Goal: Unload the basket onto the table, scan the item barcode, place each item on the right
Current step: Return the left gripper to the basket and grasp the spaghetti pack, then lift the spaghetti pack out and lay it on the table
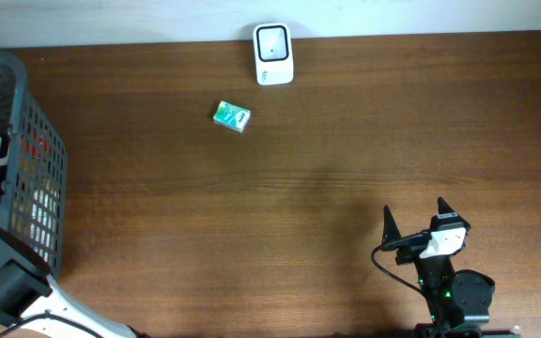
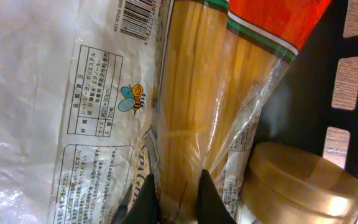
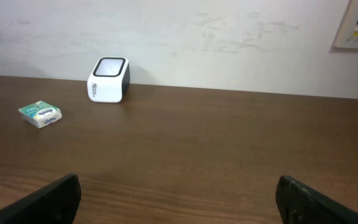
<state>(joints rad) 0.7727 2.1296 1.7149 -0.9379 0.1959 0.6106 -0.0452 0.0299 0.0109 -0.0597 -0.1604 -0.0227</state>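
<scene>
- Brown wood-grain surface (image 1: 346, 141) runs up to a pale wall (image 3: 229, 37), with a white barcode scanner (image 1: 273, 54) standing at the far edge and a small green packet (image 1: 232, 115) lying just in front of it, to its left.
- At the left edge stands a grey mesh basket (image 1: 26, 141), well apart from the scanner; the left arm reaches into it.
- Progress: early, by my reading. An item is being picked inside the basket; nothing has been lifted out or shown to the scanner yet.
- Left gripper (image 2: 179, 186): narrowed almost fully, its tips pressed into a spaghetti packet (image 2: 197, 93) and seemingly pinching the clear wrapper.
- That packet lies in the basket against a white plastic bag (image 2: 36, 112), with a gold-lidded jar (image 2: 303, 186) touching it on the other side.
- A barcode (image 2: 135, 22) shows far from the gripper tips, near the seam between bag and packet; which one carries it I cannot tell.
- Right gripper (image 3: 179, 199): spread wide, holding nothing, low over the near surface and facing the scanner from well away.
- Left to do: lift the packet clear, carry it across, and turn its barcode toward the scanner window.
</scene>
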